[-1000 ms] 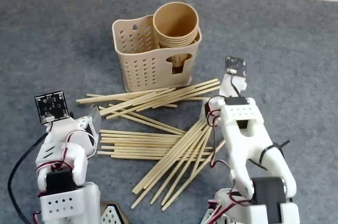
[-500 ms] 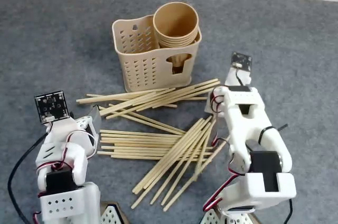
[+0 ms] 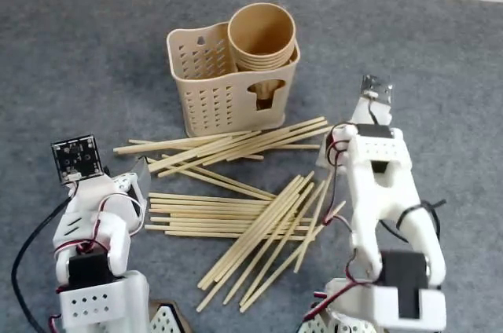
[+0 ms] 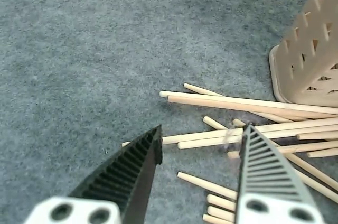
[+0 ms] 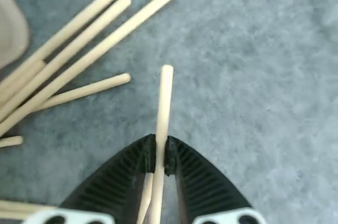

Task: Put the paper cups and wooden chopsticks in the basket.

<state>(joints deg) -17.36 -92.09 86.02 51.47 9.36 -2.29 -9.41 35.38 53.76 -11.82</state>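
A beige slotted basket [image 3: 228, 93] stands at the back of the grey carpet, with stacked paper cups [image 3: 262, 34] in its right compartment. Many wooden chopsticks [image 3: 236, 207] lie scattered in front of it. My right gripper [image 5: 161, 147] is shut on one chopstick [image 5: 165, 92], whose end sticks out past the fingertips just above the carpet. The right arm [image 3: 381, 192] stands at the right edge of the pile. My left gripper [image 4: 203, 129] is open and holds nothing, low over the left ends of the chopsticks [image 4: 237, 105], near the basket's corner [image 4: 306, 71]. The left arm [image 3: 90, 219] sits at the front left.
Bare grey carpet [image 3: 86, 58] stretches to the left of the basket and to the right of the right arm. A few more chopstick ends [image 5: 95, 44] lie beside the held one, pointing out over open carpet.
The right arm has shifted to the right and a little farther back, and the chopstick in its gripper has moved that way. The left arm has not moved.
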